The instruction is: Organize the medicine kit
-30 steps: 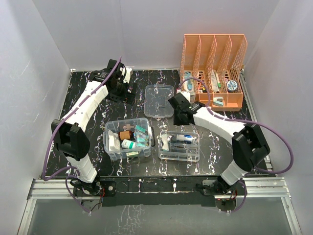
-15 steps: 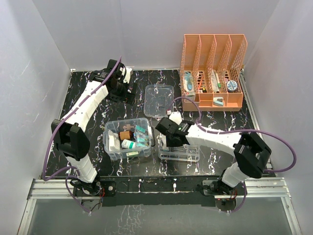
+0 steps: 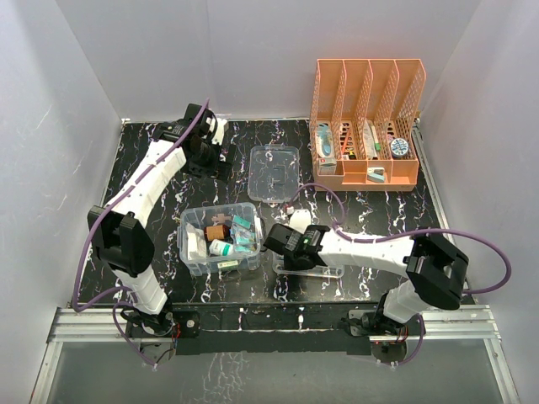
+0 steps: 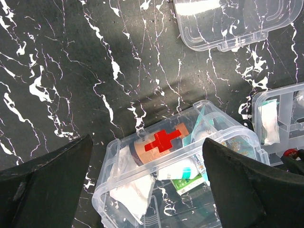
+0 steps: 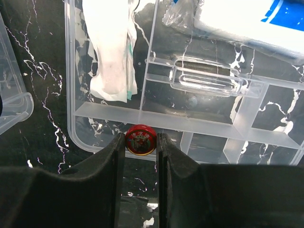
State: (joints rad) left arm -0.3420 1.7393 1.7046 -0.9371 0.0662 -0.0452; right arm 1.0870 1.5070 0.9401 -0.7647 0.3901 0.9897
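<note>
Right wrist view shows you the right gripper [image 5: 141,142] pinched narrowly on a small red round tin [image 5: 140,140], right at the rim of the divided tray [image 5: 109,113], near a rounded corner. That tray sits just right of the deep clear box [image 3: 189,252], with the lid [image 3: 274,172] lying behind them. Your left gripper [image 4: 147,183] hangs fully spread and empty over the table's left half.

The orange file rack [image 3: 366,109], apparently holding packets, stands on a marbled table [image 3: 396,204].
</note>
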